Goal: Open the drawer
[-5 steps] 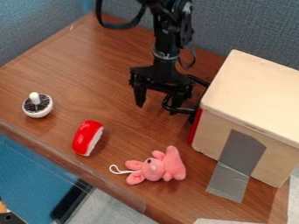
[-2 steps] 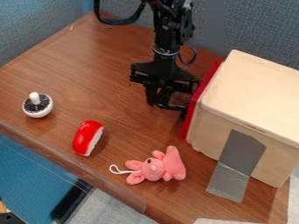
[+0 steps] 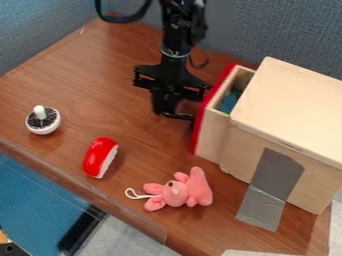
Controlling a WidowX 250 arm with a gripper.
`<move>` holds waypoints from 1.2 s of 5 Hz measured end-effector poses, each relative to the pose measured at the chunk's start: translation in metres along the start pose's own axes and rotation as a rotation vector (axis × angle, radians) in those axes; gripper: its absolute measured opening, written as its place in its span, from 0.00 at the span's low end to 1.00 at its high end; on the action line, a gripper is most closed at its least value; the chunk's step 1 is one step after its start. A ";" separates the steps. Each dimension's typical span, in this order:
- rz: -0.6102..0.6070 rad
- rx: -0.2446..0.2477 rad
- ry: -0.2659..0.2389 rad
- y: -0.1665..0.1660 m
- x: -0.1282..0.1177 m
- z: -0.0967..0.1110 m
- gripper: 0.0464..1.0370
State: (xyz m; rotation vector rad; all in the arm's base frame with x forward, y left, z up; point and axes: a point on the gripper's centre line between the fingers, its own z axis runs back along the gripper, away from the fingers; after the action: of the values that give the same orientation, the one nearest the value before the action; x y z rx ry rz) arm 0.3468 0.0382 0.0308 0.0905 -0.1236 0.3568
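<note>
We're in the pulling step: the drawer [image 3: 212, 136] is jutting partway from the wooden box [image 3: 294, 105], the fingers [image 3: 157, 101] are pinching its black handle [image 3: 179, 117], and we're needing more steady outward pull.

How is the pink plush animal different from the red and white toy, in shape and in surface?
The pink plush animal has ears and limbs that stick out, while the red and white toy is a compact, rounded block. The plush animal looks soft and fuzzy; the red and white toy looks smooth and shiny. Both lie on the brown table.
</note>
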 end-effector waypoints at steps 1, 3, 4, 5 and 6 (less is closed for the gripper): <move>0.026 0.024 0.000 0.023 0.005 -0.002 0.11; 0.049 0.040 0.005 0.045 0.008 -0.004 0.11; 0.053 0.044 0.009 0.055 0.009 -0.005 0.11; 0.065 0.043 0.011 0.063 0.010 -0.005 0.11; 0.102 0.045 -0.006 0.077 0.017 -0.002 0.10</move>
State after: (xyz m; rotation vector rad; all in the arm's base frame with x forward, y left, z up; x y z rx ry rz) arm 0.3360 0.1159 0.0363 0.1297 -0.1270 0.4608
